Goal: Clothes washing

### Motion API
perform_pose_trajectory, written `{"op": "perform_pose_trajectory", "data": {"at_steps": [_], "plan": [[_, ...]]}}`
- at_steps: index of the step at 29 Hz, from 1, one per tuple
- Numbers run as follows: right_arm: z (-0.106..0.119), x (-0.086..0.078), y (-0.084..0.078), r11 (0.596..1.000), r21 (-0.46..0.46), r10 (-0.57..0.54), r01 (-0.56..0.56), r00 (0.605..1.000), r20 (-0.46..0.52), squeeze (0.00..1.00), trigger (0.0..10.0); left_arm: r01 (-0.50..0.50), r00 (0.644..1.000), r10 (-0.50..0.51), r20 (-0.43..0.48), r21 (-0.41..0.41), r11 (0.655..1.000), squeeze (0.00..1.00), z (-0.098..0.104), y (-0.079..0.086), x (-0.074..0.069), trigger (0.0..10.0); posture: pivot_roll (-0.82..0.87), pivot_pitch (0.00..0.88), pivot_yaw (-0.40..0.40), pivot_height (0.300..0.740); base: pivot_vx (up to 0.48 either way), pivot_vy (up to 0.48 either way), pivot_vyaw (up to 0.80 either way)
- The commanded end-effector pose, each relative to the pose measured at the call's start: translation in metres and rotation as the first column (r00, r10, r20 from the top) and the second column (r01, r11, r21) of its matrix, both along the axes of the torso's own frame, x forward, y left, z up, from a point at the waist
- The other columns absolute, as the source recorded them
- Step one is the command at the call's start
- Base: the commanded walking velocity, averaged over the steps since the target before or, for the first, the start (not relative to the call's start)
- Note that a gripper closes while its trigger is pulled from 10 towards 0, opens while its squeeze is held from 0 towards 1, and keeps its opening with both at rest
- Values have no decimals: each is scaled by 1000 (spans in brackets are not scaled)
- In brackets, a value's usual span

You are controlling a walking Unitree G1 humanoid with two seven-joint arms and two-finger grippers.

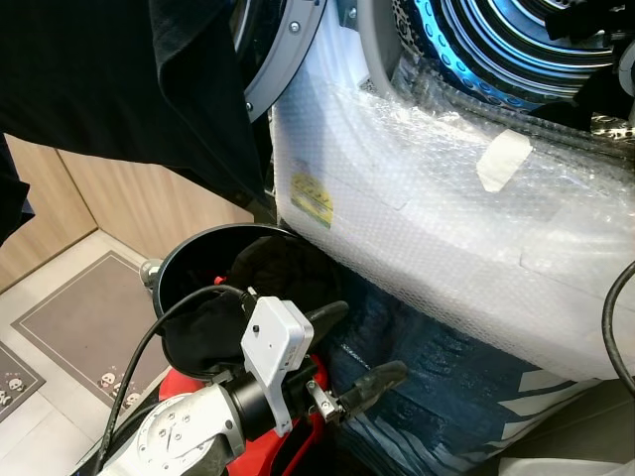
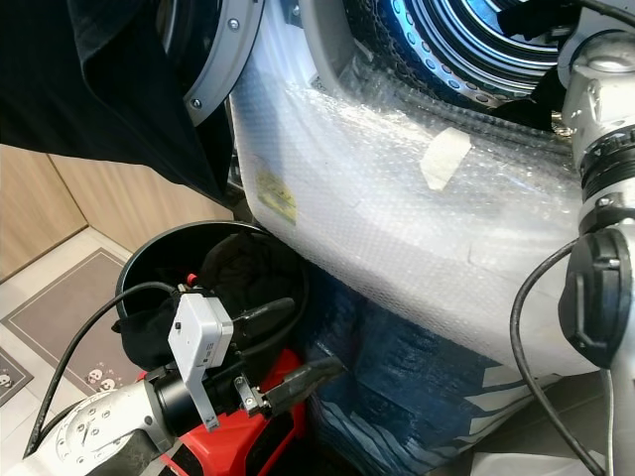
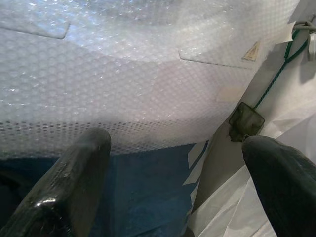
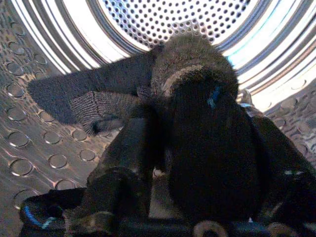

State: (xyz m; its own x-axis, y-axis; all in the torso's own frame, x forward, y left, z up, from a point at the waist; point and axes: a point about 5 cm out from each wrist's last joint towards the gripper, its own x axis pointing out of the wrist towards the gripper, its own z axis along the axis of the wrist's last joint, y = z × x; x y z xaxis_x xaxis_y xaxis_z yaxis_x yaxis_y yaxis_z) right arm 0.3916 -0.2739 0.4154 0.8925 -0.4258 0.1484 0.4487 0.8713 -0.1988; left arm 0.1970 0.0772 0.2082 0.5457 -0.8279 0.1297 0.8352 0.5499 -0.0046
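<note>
1. Left gripper point(image 1: 362, 342) is nearest the camera: fingers spread wide, nothing between them. It sits level, just past the rim of the black basket point(image 1: 179, 260) and pointing at the bubble-wrapped washer front point(image 1: 427, 198). Dark clothes point(image 1: 273, 273) lie in the basket behind its fingers.
2. Right arm point(image 2: 605, 178) reaches up and forward into the drum point(image 4: 44, 143). Right gripper point(image 4: 187, 163) is closed on a dark knitted garment point(image 4: 197, 98), which bulges over the fingers; one sleeve-like end trails onto the drum wall beside them.
3. Judged step: dropping the garment in the drum. To do it well, carry the gripper deeper past the door seal before parting the fingers, so no fabric hangs over the lip.
4. Open fully; knit may snag on a fingertip. Withdraw straight back.
5. Risk: a black cloth point(image 1: 119, 79) hangs by the open door point(image 1: 288, 55), above the left gripper.
</note>
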Motion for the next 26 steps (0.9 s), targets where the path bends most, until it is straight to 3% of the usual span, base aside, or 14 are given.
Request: {"op": "perform_pose_trajectory", "data": {"at_steps": [1,12,14,17,18,19,20,21,25,26], "plan": [[4,-5,-9,1000,17,-27,27,1000,5,1000,10000,23,1000,-23,-5,-5,1000,0,0,0,1,10000,5,138,-87,740,0,0,0],[7,-5,-8,1000,-29,5,-5,1000,2,1000,10000,37,999,-37,13,3,999,0,2,1,7,10000,-5,112,-68,740,0,0,0],[12,-4,-3,996,-43,75,-74,997,33,1000,10000,21,999,-21,28,7,1000,0,2,2,10,10000,-3,102,-65,740,0,0,0],[13,-1,7,968,54,239,-245,966,102,1000,10000,-15,998,14,57,19,1000,0,3,5,16,10000,-1,92,-60,740,0,0,0],[14,-1,9,956,50,281,-289,952,117,894,10000,-21,998,20,60,19,1000,0,3,6,17,10000,0,90,-59,740,0,0,0],[14,-1,10,948,43,308,-315,944,123,894,10000,-24,998,23,62,19,1000,0,3,6,18,10000,0,85,-57,740,0,0,0],[14,-1,15,902,74,409,-424,898,164,55,10000,-49,996,48,73,12,999,0,4,8,21,10000,1,74,-53,740,0,0,0],[14,-1,17,861,78,480,-502,854,200,0,10000,-64,995,63,80,10,998,0,5,10,24,10000,1,67,-50,740,0,0,0],[10,-3,18,795,71,572,-602,783,244,0,10000,-89,992,88,86,3,996,0,7,13,28,10000,2,53,-43,740,0,0,0],[7,-4,19,761,56,613,-646,746,261,0,10000,-103,991,103,87,-6,995,0,7,14,30,10000,2,53,-43,740,0,0,0]]}}
